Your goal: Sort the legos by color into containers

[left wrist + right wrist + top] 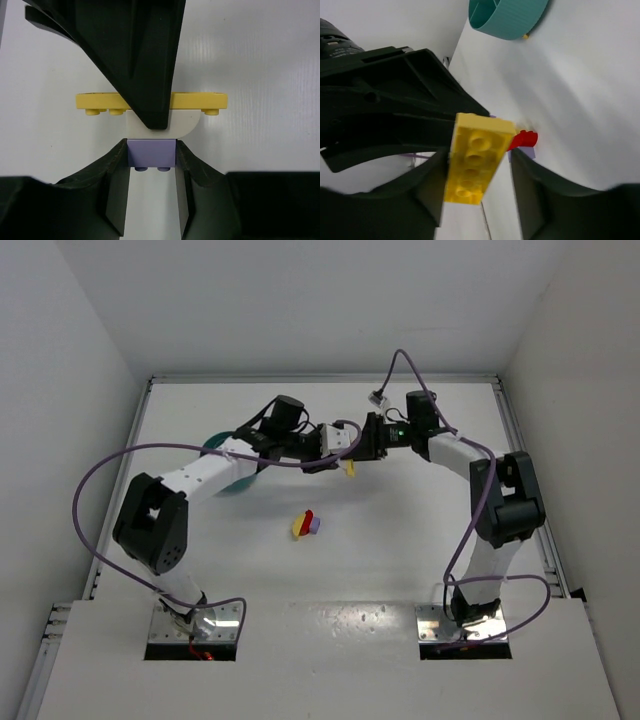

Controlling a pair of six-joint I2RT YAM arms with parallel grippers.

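My left gripper (151,165) is shut on a small lilac brick (151,152), studs towards the camera. Just beyond it, a long yellow flat bar (200,101) lies crosswise, with a pale rounded piece (186,126) between them. My right gripper (479,155) stands around that yellow bar (476,159). Its left finger touches the bar and a narrow gap shows at the right finger (532,190). From above, both grippers meet mid-table, left (335,445) and right (365,440), with the yellow bar (349,468) below them. The teal bowl (232,480) is half hidden behind the left arm and also shows in the right wrist view (512,20).
A small cluster of yellow, red and lilac legos (305,525) lies on the white table nearer the arm bases; its red piece (522,140) shows past the right fingers. A tiny yellow piece (525,36) lies by the bowl's rim. Walls close the table on three sides.
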